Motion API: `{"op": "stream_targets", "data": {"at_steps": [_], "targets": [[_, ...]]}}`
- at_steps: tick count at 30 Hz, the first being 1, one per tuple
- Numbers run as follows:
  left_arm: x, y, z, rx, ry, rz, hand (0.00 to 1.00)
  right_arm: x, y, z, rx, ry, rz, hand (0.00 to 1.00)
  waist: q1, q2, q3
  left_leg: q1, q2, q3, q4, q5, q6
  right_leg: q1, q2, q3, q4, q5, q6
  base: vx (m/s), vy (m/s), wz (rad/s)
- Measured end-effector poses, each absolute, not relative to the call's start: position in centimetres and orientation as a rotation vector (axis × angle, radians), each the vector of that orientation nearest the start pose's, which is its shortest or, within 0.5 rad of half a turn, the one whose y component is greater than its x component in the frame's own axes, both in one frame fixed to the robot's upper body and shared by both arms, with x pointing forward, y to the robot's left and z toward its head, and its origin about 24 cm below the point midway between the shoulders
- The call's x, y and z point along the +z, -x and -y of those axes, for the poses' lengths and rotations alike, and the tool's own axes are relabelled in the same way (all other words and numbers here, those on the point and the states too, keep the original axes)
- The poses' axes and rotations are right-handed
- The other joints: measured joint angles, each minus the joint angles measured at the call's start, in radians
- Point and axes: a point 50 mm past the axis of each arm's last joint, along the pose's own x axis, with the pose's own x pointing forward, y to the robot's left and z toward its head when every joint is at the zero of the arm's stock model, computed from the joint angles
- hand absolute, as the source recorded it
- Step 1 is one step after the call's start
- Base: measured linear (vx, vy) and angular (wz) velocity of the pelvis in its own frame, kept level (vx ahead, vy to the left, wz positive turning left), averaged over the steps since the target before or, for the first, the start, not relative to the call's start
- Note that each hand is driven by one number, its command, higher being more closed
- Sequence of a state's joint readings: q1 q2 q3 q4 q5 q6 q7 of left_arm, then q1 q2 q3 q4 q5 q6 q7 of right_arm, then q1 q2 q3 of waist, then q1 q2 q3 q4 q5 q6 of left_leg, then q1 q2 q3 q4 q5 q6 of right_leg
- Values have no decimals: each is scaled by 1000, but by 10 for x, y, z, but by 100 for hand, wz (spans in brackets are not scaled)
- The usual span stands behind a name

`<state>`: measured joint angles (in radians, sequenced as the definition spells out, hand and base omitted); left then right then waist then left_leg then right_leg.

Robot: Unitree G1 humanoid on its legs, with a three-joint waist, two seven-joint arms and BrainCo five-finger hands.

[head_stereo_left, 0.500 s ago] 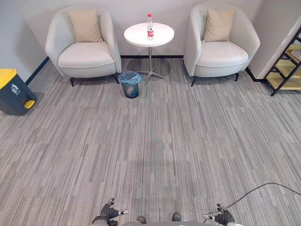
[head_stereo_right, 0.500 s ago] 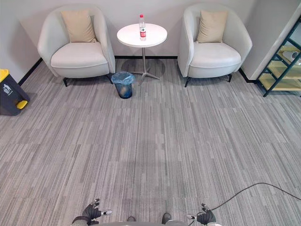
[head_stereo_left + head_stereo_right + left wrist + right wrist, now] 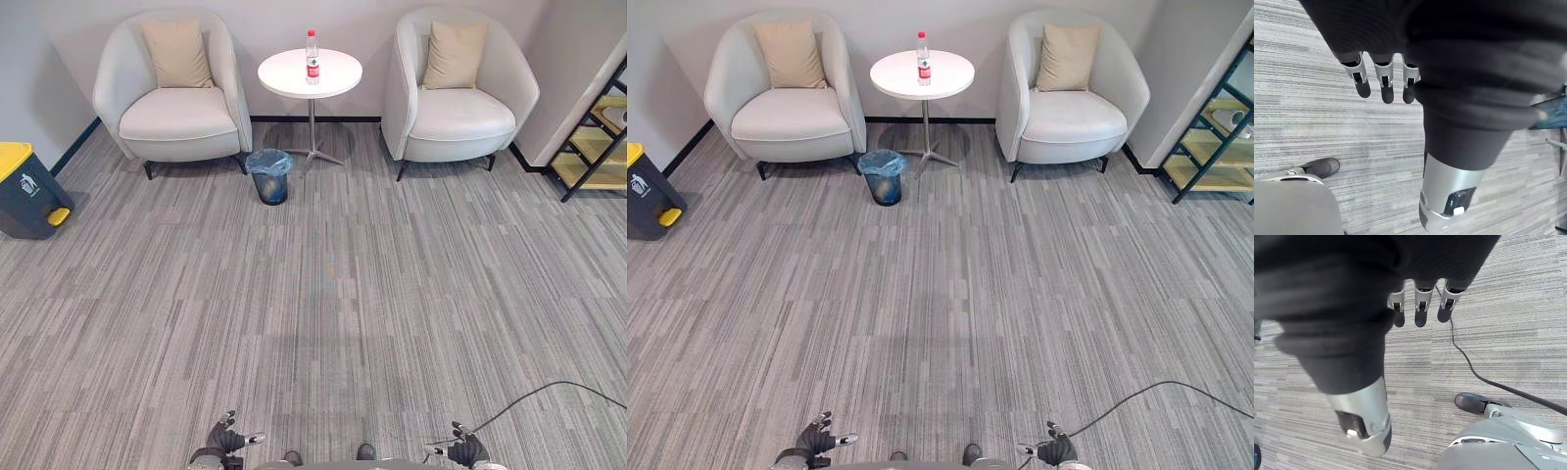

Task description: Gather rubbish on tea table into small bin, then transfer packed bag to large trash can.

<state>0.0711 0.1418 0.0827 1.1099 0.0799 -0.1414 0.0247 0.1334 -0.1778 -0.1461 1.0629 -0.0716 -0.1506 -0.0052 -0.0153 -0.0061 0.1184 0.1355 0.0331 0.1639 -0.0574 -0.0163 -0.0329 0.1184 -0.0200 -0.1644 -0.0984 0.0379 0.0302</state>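
Cream armchairs, two, flanking one white tea table. One large trash can, yellow lid, sitting far left. One small bin standing by table base. One bottle standing on table, well apart from left hand, right hand; both hanging, fingers straight, holding nothing.
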Motion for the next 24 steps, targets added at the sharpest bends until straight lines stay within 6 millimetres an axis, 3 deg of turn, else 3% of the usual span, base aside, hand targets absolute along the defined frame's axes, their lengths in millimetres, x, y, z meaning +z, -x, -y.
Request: {"op": "stream_targets", "data": {"at_steps": [18,24], "targets": [[-156,-98,-218,146,-155,-1032,0,-152,-85,238,-198,155,-1027,0,-2,-3,2,2,3,47,-10,-3,-3,-19,4,49,0,3,-4,-13,-5,-7],[-157,-90,-222,177,-140,-1048,0,-151,-92,238,-195,154,-1011,0,3,0,5,-15,17,114,37,-54,-9,-42,15,112,0,5,-7,-7,-17,-34]]}}
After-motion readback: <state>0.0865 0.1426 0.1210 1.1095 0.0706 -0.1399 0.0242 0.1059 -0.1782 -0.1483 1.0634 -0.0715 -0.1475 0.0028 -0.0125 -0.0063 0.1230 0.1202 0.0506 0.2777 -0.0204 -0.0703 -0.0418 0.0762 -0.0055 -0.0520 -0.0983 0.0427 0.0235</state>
